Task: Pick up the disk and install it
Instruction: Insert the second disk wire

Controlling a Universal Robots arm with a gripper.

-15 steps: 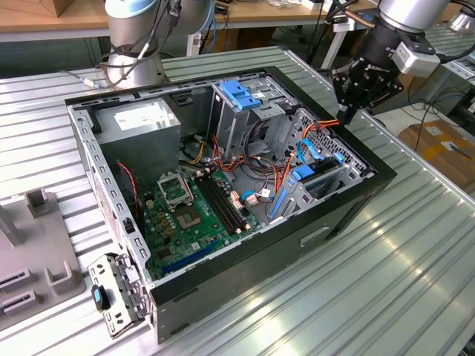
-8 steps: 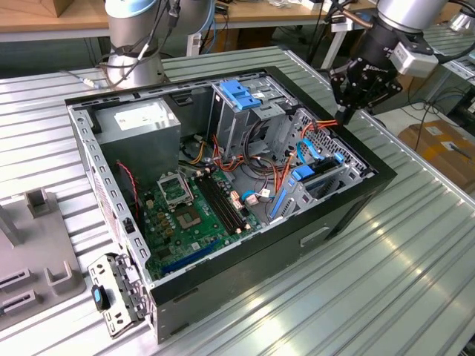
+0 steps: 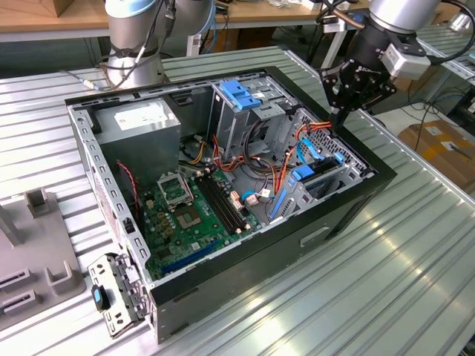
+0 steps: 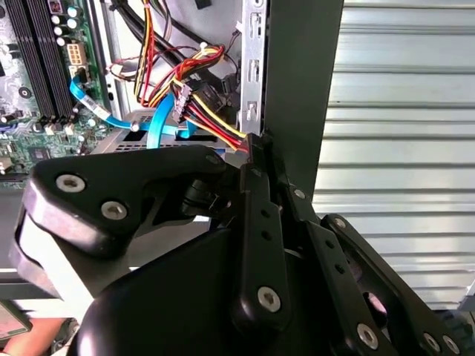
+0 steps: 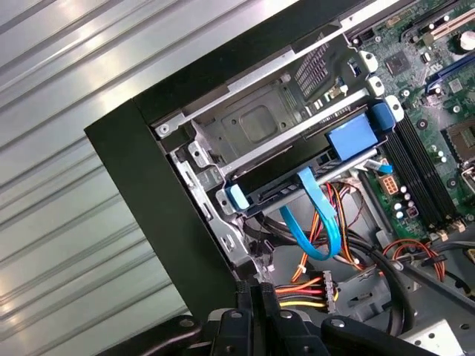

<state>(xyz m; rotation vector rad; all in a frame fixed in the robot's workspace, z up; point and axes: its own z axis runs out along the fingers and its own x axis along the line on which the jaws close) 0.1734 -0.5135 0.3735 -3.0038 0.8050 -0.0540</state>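
Silver arm [image 3: 397,15], black screwed tool [image 3: 338,113]

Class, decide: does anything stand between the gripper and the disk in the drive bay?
Yes. In the first wrist view, a looped blue flat cable hangs across the near edge of the disk, with a red-yellow wire bundle nearer the gripper.

A ribbed metal surface [image 3: 415,245] is seen, with wooden desks [image 3: 44,18] and a cardboard box [image 3: 441,148] behind.

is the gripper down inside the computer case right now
No, in the exterior view the gripper hangs above the open case's edge on the exterior view's right, over the drive bay corner.
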